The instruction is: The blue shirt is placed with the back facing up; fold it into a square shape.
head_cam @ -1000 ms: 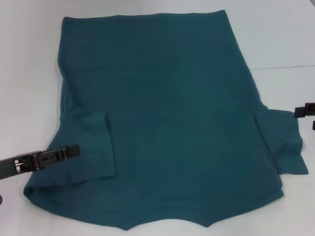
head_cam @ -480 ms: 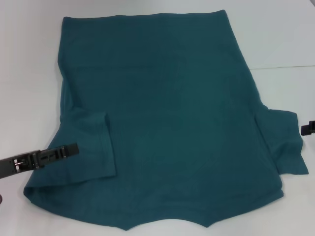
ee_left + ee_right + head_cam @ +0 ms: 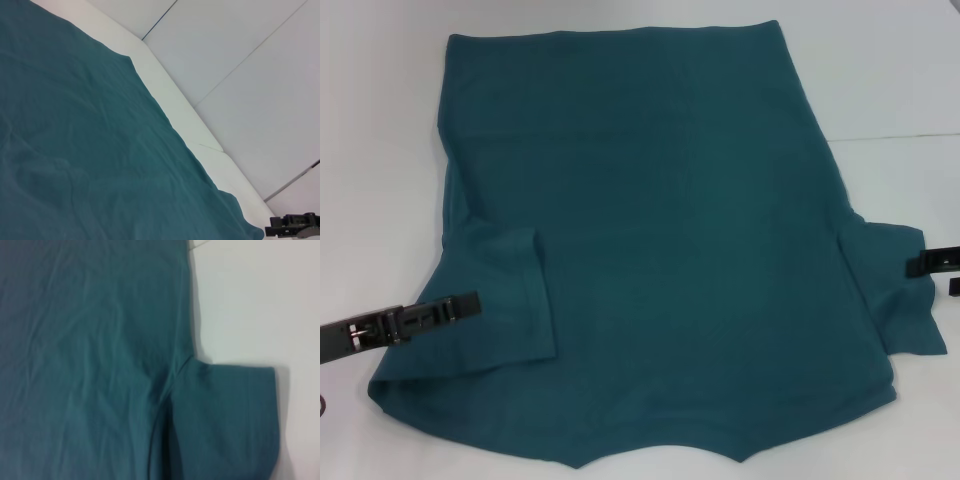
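White table bears the blue shirt; left gripper over one sleeve, right gripper by the other, finger states unclear.

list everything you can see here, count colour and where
shirt: 1, dark teal-blue, spread flat across the middle of the table, left sleeve folded in over the body, right sleeve sticking out sideways
table: 1, white, under the shirt, bare along both sides and the far edge
left gripper: 1, black, over the folded left sleeve near the shirt's left edge
right gripper: 1, black, at the outer edge of the right sleeve, mostly out of view
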Tool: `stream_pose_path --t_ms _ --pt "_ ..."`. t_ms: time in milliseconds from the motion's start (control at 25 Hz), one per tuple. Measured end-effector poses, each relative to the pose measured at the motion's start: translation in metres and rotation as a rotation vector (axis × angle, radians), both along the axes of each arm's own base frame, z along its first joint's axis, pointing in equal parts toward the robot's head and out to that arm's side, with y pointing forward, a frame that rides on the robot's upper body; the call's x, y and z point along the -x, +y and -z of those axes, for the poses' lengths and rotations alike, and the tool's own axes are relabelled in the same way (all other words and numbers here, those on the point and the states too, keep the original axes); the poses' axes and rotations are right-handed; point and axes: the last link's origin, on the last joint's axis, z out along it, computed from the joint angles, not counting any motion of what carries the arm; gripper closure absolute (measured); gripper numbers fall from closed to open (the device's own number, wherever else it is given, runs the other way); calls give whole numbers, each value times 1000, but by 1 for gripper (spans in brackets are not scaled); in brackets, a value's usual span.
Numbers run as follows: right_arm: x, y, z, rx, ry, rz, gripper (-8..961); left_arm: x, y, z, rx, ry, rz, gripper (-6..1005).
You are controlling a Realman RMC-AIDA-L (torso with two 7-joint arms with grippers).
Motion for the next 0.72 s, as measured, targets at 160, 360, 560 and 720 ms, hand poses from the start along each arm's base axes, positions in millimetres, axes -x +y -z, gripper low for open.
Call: stream_pose_path --t_ms 160,360,560,720 --pt "-1 3 7 0 -1 7 89 0 0 0 0 0 0 405" --pt "0 6 16 -1 -5 11 88 0 1 0 -3 4 -2 405" --pt "3 9 22 -6 -5 2 88 0 2 0 -3 6 -3 405" --pt "7 12 26 -2 -7 -12 88 -1 3 0 -5 5 -3 405"
